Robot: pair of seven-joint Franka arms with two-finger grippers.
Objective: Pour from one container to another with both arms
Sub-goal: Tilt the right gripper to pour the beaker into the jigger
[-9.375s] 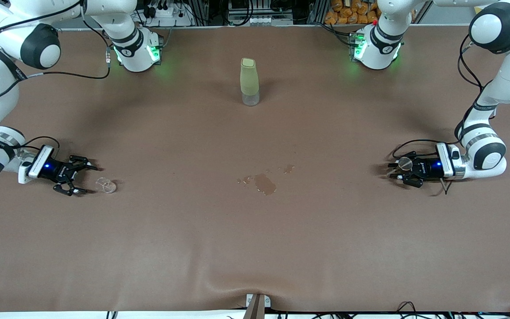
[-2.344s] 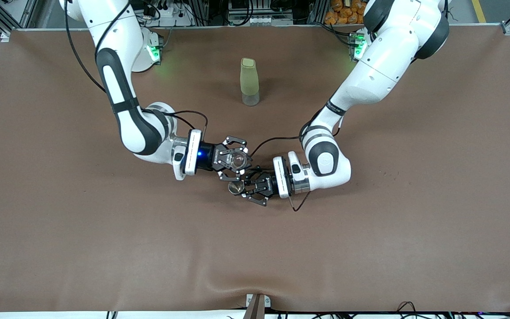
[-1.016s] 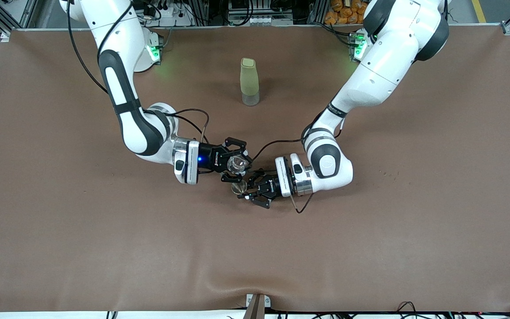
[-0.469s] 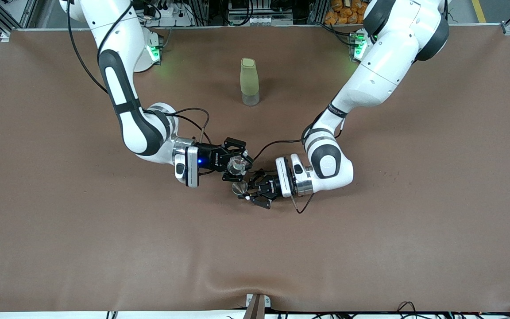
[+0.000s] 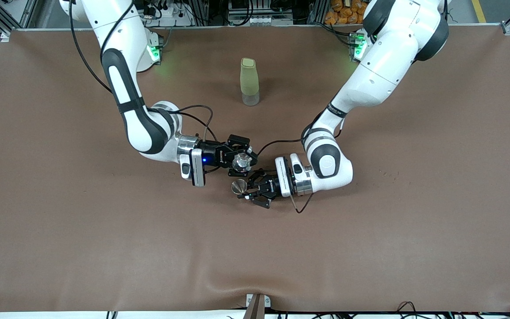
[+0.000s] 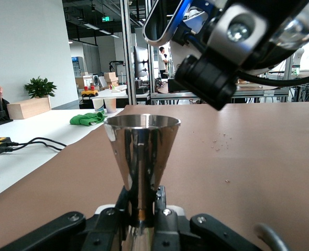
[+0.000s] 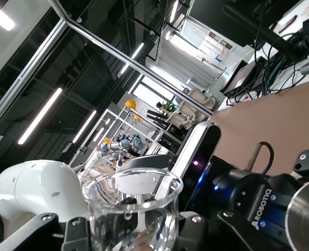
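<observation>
- Change noted: the right gripper (image 5: 239,160) has rolled its wrist over the last half second. The clear glass cup (image 5: 241,163) it holds now lies tipped, with its mouth turned toward the metal cup (image 5: 238,186). Earlier frames showed it more nearly level.
- Right gripper: fingers closed firmly around the glass cup's wall. The right wrist view confirms the grip, with the room behind the glass seen sharply tilted.
- Left gripper (image 5: 255,191): fingers pinched on the narrow waist of the metal cup. It has not shifted in the last second. The left wrist view shows the cone-shaped cup (image 6: 142,151) upright and its mouth level.
- Position: both cups hang over the middle of the table (image 5: 60,248). The glass cup is just above and beside the metal one, close but apparently not touching.
- Assessment: the pour is under way or about to begin. No stream can be made out, and whether the glass holds any liquid cannot be told.
- Clearance: a pale green bottle (image 5: 249,81) stands alone toward the robots' edge, well apart from both grippers.
- Open cloth runs out to the camera-side edge and to both ends, so there is ample room to withdraw. The tight spot is between the two grippers themselves.
</observation>
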